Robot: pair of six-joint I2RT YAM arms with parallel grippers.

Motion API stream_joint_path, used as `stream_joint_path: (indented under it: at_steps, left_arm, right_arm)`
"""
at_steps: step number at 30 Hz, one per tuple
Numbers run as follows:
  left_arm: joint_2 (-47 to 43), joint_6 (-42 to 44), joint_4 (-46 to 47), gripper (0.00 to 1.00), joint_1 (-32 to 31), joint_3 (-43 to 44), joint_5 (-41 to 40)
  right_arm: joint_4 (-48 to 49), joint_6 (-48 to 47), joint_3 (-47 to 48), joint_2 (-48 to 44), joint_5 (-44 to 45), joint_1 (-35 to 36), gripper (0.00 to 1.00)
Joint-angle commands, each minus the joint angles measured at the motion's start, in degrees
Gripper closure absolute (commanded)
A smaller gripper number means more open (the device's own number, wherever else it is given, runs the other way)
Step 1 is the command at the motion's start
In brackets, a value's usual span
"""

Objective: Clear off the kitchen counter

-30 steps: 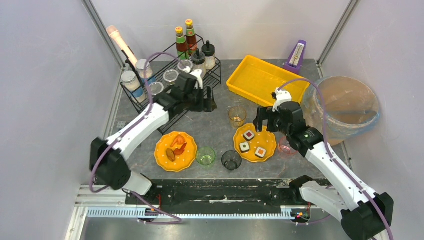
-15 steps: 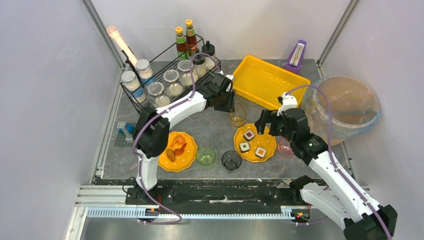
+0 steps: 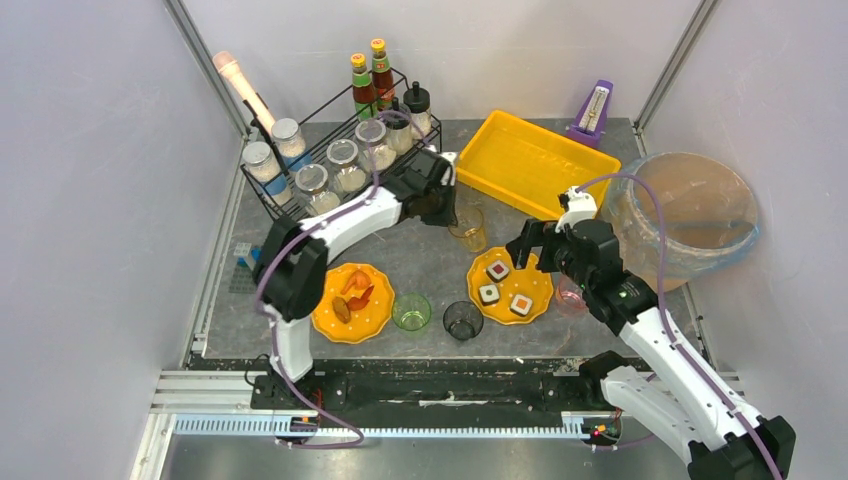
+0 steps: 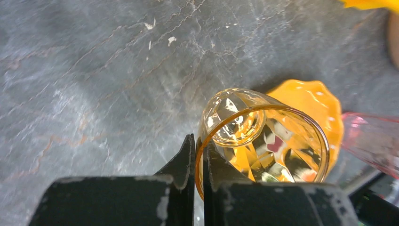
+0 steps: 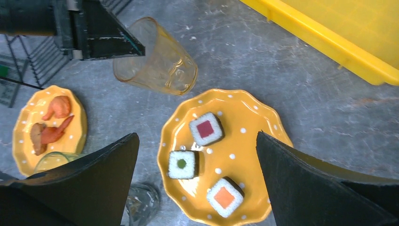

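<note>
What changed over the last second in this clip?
The left claw swung right from the wire rack to the amber glass and shut on its rim; the glass now leans instead of standing upright. The right claw shifted slightly, open above the sushi plate. The shrimp plate, green glass and yellow tray stayed put.

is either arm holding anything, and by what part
The left pincer pinches the amber glass by its rim; the right pincer is open and empty.
</note>
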Motion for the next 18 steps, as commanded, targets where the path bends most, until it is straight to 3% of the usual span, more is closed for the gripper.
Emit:
stream_joint_path:
  at_steps: [1,8,18]
  left_arm:
    - [-14.9,-8.6,13.3,0.98,5.0,-9.2,7.4]
    - [-30.9,-20.1,26.0,0.98,9.5,-24.7,10.7]
    - [-48.7,-37.4,41.6,0.98,12.2,-41.8,5.0]
  right_arm:
    - [7.1,2.4,2.8,1.3,-6.5,0.1,0.02]
    - [20.6,8.4,4.4,3.6,-18.4,-0.3,0.02]
    - [58.3,37.3,-6.0,8.7,-28.6,-0.7,0.02]
